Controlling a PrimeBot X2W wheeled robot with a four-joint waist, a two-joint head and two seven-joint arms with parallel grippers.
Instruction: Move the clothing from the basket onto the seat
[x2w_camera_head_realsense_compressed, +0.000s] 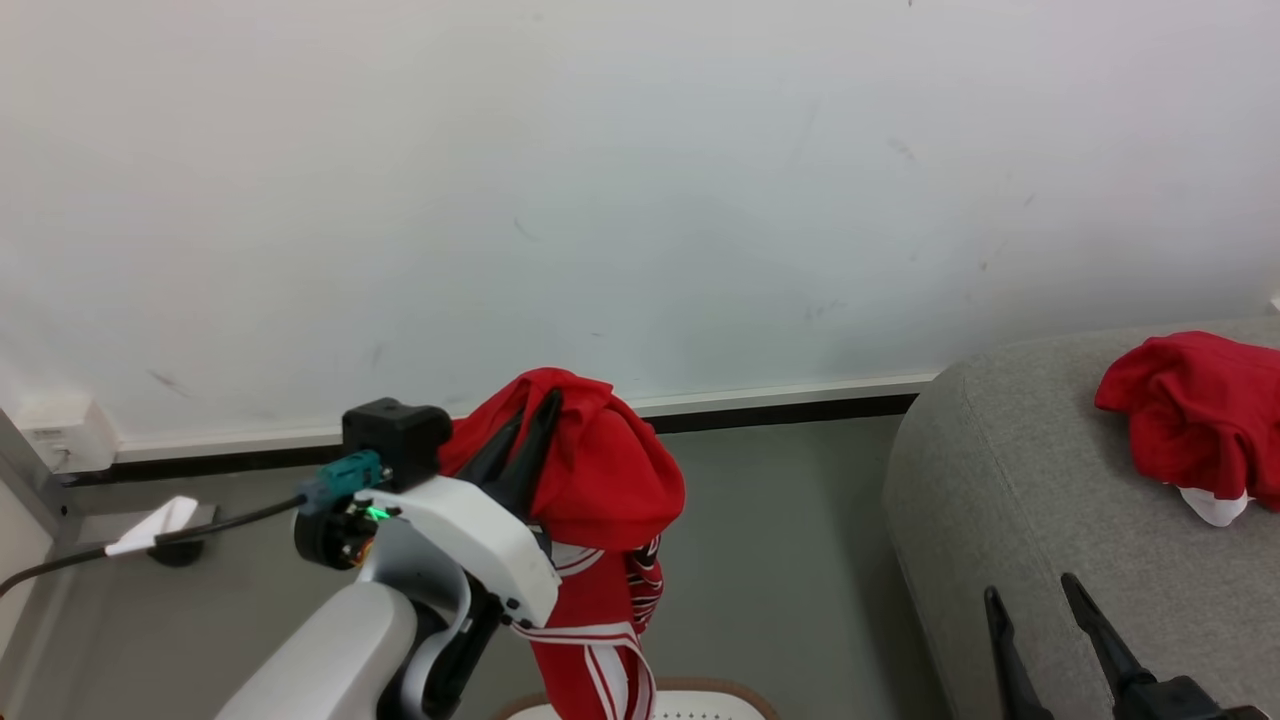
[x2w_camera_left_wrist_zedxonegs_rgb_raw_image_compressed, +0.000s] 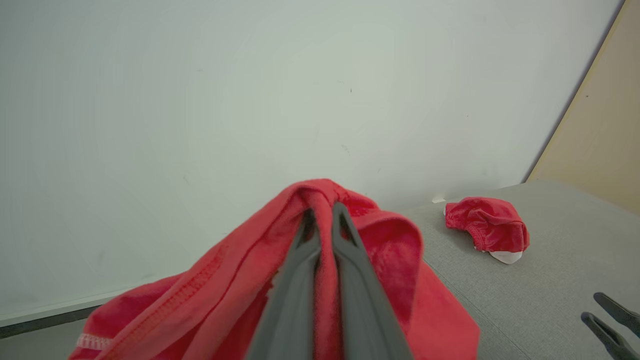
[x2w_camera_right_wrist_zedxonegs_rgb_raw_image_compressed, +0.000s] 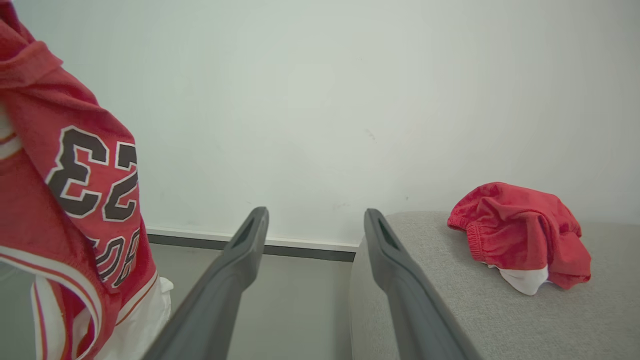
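My left gripper (x2w_camera_head_realsense_compressed: 535, 415) is shut on a red jersey (x2w_camera_head_realsense_compressed: 600, 490) with white trim, held up high so it hangs over the basket (x2w_camera_head_realsense_compressed: 700, 705), whose brown rim peeks in at the bottom of the head view. In the left wrist view the fingers (x2w_camera_left_wrist_zedxonegs_rgb_raw_image_compressed: 350, 280) pinch a fold of that jersey (x2w_camera_left_wrist_zedxonegs_rgb_raw_image_compressed: 240, 285). In the right wrist view the jersey (x2w_camera_right_wrist_zedxonegs_rgb_raw_image_compressed: 75, 200) shows black, white-outlined numbers. A second red garment (x2w_camera_head_realsense_compressed: 1195, 415) lies bunched on the grey seat (x2w_camera_head_realsense_compressed: 1000, 500). My right gripper (x2w_camera_head_realsense_compressed: 1035, 600) stands open over the seat's near edge, holding nothing.
A white wall with a dark baseboard (x2w_camera_head_realsense_compressed: 780, 405) runs behind everything. A cable with a white tag (x2w_camera_head_realsense_compressed: 150, 525) crosses the grey floor at the left. A beige panel (x2w_camera_left_wrist_zedxonegs_rgb_raw_image_compressed: 600, 125) stands beyond the seat in the left wrist view.
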